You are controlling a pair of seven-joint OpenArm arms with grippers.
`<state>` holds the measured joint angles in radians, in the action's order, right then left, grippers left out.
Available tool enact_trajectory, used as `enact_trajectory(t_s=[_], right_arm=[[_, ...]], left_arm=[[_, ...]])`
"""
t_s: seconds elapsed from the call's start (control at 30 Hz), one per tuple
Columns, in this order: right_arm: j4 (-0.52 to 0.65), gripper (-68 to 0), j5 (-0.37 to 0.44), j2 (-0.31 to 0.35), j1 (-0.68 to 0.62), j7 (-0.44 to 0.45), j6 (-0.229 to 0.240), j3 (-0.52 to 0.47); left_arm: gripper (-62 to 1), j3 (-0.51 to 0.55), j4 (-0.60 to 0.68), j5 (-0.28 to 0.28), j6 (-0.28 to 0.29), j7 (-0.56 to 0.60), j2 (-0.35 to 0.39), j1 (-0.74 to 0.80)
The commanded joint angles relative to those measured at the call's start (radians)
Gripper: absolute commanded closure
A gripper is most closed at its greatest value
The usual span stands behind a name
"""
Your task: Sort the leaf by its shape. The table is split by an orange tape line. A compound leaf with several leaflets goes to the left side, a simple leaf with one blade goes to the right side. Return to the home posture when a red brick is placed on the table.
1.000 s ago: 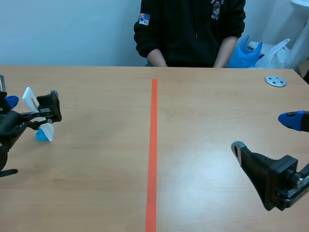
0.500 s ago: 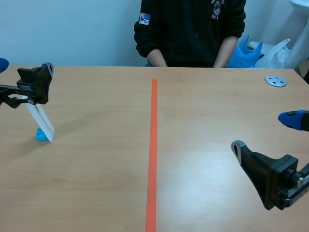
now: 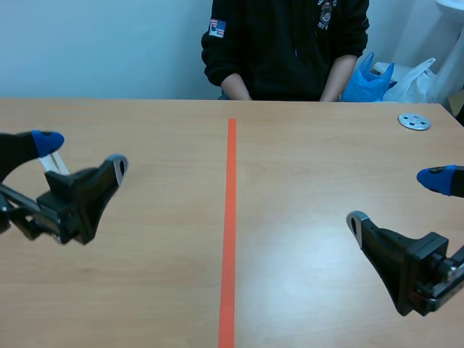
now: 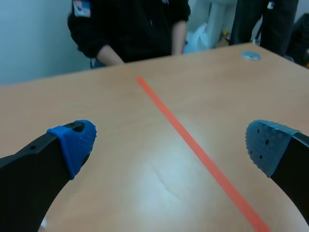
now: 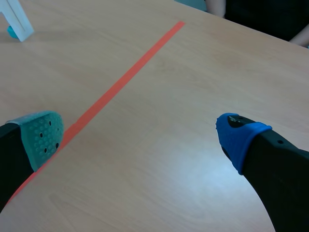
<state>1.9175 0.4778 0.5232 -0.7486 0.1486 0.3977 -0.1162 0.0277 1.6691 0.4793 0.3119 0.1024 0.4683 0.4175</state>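
A white card [image 3: 54, 163] stands tilted on the left half of the table, mostly hidden behind my left arm. The right wrist view shows the white card [image 5: 14, 17] in a small blue holder [image 5: 10, 32]; its face cannot be seen. My left gripper [image 3: 81, 154] hangs open just in front of the card, holding nothing. From the left wrist view, the left gripper [image 4: 169, 142] is over bare wood beside the orange tape line [image 4: 193, 145]. My right gripper [image 3: 395, 199] stands open low on the right side, and the right gripper [image 5: 140, 136] holds nothing.
The orange tape line [image 3: 230, 217] splits the table down the middle. A person in a black hoodie [image 3: 286, 43] sits across the table. A small metal disc [image 3: 414, 122] lies at the far right, with a blue bag [image 3: 368, 81] behind it.
My left gripper let go of the white card, rose to the far left, then swung down and nearer, in front of the card. The card stays standing. The right arm has not moved.
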Motion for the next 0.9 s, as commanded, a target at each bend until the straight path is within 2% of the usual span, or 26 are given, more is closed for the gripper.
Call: enact_trajectory(t_s=[0.0,0.37,0.87], right_arm=[[0.026,-67.9,0.013,0.000,0.000,0.014,-0.004,-0.029],[0.034,-67.9,0.032,0.000,-0.003,0.011,0.041,-0.047],[0.034,-67.9,0.032,0.000,-0.002,0.011,0.041,-0.047]], left_arm=[[-62.3,0.008,0.029,0.006,-0.001,0.006,0.000,0.033],[-62.3,0.006,0.232,-0.006,-0.001,-0.048,-0.030,0.271],[-62.3,0.006,0.240,-0.011,-0.001,-0.014,-0.041,0.280]])
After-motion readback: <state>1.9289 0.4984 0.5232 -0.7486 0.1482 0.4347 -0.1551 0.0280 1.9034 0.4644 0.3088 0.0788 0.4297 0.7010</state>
